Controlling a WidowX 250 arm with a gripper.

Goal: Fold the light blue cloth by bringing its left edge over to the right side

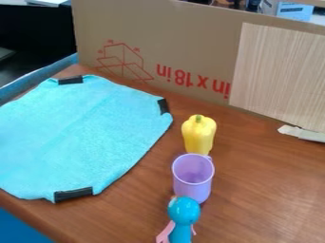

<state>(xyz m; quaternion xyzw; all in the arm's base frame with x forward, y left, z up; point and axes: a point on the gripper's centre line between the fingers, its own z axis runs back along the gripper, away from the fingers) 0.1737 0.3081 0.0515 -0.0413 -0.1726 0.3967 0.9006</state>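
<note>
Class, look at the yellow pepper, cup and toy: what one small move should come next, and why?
Probably a lift of the yellow pepper: it stands at one end of the close row, with bare table to its right in the picture, whereas the purple cup is hemmed in by the pepper and the blue-headed toy.
</note>
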